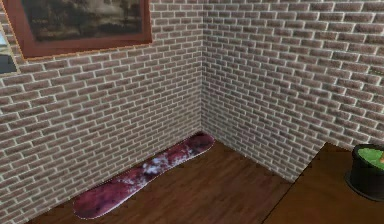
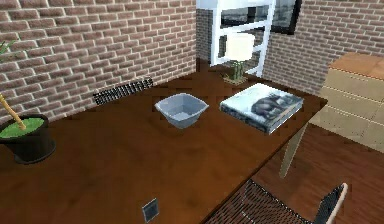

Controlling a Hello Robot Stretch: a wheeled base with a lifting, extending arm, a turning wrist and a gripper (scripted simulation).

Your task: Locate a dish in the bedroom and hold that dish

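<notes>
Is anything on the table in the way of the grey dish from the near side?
Nothing visible. The grey dish sits on the bare brown table; the book lies apart to its right, the potted plant well to its left, the lamp beyond it. A small grey square lies flat near the view's bottom edge.

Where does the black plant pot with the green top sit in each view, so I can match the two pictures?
Forward view: the black plant pot with green top stands at the right edge, on the dark brown wooden table.
Arm side view: the pot stands at the left edge, on the same table.
Shared landmark: that table's top.
</notes>
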